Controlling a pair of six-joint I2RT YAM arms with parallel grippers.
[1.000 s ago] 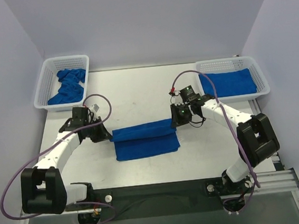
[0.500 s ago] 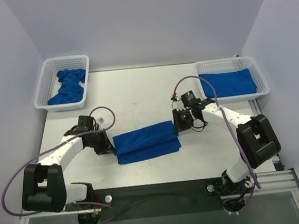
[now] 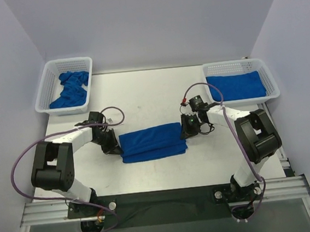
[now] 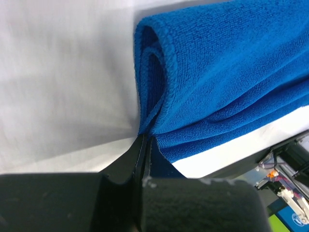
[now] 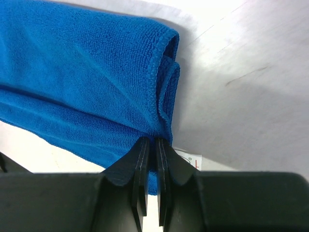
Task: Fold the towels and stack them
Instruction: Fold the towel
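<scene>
Both arms sit lower than a second ago, and the far fold they carry has come forward over the near layer, so the folded towel (image 3: 152,142) is now a narrower band. Baskets unchanged. Table (image 3: 142,95): white, with that towel lying mid-table between the arms, long axis left to right. Left basket (image 3: 53,82), white mesh, far-left corner: crumpled towels (image 3: 71,90) heaped inside. Right basket (image 3: 266,75), far-right corner: flat towel (image 3: 235,86) spread across the bottom. Left claw (image 3: 116,149) is clamped on the left end of the folded towel, fingers pressed together on the layered edge, looped fold just above the tips in the left wrist view. Right claw (image 3: 185,130) is pinched on the right end the same way, cloth caught between the fingers. Small white tag (image 5: 190,159) lies on the table just beside the right claw's tips.
</scene>
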